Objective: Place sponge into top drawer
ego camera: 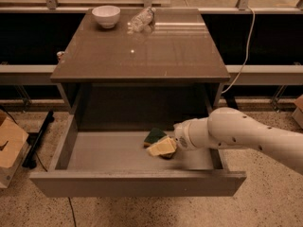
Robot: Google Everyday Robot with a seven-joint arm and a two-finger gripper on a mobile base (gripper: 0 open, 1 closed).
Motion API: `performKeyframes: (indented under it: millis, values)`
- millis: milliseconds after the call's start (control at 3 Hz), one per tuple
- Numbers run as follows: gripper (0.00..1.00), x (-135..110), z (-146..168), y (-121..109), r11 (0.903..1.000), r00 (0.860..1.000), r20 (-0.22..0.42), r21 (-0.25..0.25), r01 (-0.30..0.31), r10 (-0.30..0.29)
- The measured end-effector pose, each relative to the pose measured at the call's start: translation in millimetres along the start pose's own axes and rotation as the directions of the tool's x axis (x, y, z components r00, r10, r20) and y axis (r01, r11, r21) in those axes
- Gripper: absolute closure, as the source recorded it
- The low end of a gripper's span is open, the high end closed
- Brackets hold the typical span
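Inside the open top drawer (pixel 97 151), the end effector (pixel 168 149) open beside the tilted sponge (pixel 160 147).

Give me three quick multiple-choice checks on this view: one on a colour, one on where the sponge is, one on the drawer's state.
1. What colour is the bowl on the table?
A. Red
B. Blue
C. White

2. Where is the sponge?
A. On the table beside the bowl
B. In the top drawer, right of its middle
C. On the floor

3. How does the top drawer stand?
A. Shut flush
B. Pulled out, open
C. Taken off the cabinet

Answers:
1 C: the bowl at the table's back left is white.
2 B: the sponge shows against the drawer's grey inside, with the gripper right beside it on its right.
3 B: the drawer's inside is in plain view, out in front of the table.
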State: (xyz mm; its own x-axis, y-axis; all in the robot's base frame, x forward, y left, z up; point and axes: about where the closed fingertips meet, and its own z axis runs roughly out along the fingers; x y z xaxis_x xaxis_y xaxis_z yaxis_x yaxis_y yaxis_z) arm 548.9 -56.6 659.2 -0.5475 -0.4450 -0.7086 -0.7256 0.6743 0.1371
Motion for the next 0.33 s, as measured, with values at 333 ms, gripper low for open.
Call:
performKeyframes:
  millis: [333]
  values:
    - [0.0,0.0,0.0,0.0,1.0,1.0,0.0,0.0,0.0,0.0]
